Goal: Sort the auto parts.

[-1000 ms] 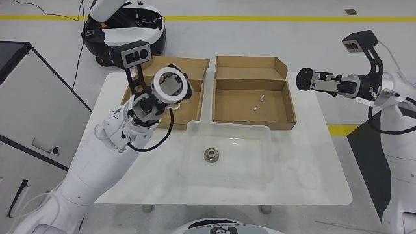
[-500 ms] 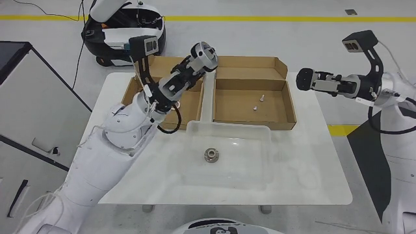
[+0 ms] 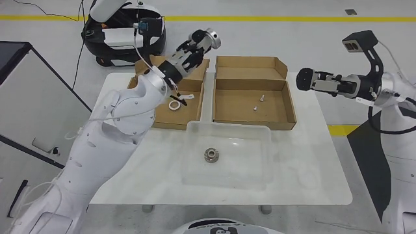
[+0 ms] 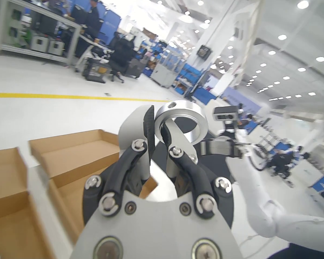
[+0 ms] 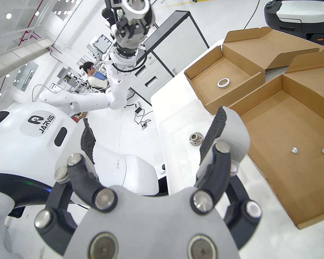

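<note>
My left gripper [image 4: 158, 125] is shut on a silver ring [image 4: 198, 115], held high in the air above the far edge of the left cardboard box [image 3: 192, 112]; in the top view the left gripper [image 3: 207, 40] is past the box's back flap. A second silver ring [image 3: 174, 104] lies on that box's floor. The right cardboard box [image 3: 273, 114] holds two small bolts [image 3: 261, 96]. A flanged metal hub [image 3: 210, 155] sits in the clear plastic tray [image 3: 247, 166]. My right gripper [image 5: 151, 133] is open and holds nothing, hovering off the table's right side [image 3: 300, 79].
The white table [image 3: 312, 169] has bare room at the right and in front of the tray. A grey cabinet [image 3: 26, 97] stands to the left. Another robot base [image 3: 123, 32] is parked beyond the table's far left corner.
The left arm has swung down and away from above the left box's near part toward its far edge, carrying the ring. The ring on the box floor is now uncovered. The right arm has not moved.
</note>
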You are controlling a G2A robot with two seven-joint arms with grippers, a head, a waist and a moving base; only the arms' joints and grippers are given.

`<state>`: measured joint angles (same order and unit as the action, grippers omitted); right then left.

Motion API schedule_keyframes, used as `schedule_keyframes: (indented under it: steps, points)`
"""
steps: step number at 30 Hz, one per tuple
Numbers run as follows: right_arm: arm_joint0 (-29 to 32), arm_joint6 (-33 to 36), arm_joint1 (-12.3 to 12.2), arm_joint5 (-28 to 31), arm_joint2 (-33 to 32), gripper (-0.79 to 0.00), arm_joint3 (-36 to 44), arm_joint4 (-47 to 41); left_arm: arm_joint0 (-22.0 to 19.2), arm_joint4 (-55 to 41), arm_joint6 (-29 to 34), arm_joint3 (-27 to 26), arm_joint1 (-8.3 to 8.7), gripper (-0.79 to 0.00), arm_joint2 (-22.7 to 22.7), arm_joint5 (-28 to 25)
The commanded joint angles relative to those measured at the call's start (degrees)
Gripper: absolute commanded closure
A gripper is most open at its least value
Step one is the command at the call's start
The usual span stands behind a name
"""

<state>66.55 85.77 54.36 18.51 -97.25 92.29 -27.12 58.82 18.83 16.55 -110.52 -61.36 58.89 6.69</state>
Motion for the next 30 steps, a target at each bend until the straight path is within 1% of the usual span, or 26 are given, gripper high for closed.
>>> schedule_keyframes:
  steps: [1,10,19,22,24,30]
  points:
    - [0.00,0.00,0.00,0.00,0.00,-0.785,0.00,-0.02,0.21,4.35,1.26,0.34,0.04,0.000,-0.38,2.15]
    - [0.00,0.00,0.00,0.00,0.00,-0.785,0.00,-0.02,1.17,19.84,10.78,1.31,0.28,0.000,-2.78,9.21]
    - [0.00,0.00,0.00,0.00,0.00,-0.785,0.00,-0.02,1.00,27.92,21.32,2.81,0.08,0.000,-3.66,15.94]
    - [0.00,0.00,0.00,0.00,0.00,-0.785,0.00,-0.02,-0.15,28.92,25.65,4.03,-0.06,0.000,-3.86,15.92]
    - [0.00,0.00,0.00,0.00,0.00,-0.785,0.00,-0.02,-1.31,27.19,27.71,5.24,-0.32,0.000,-3.37,16.10]
    - [0.00,0.00,0.00,0.00,0.00,-0.785,0.00,-0.02,-6.30,26.43,34.74,10.62,-0.97,0.000,-3.57,14.22]
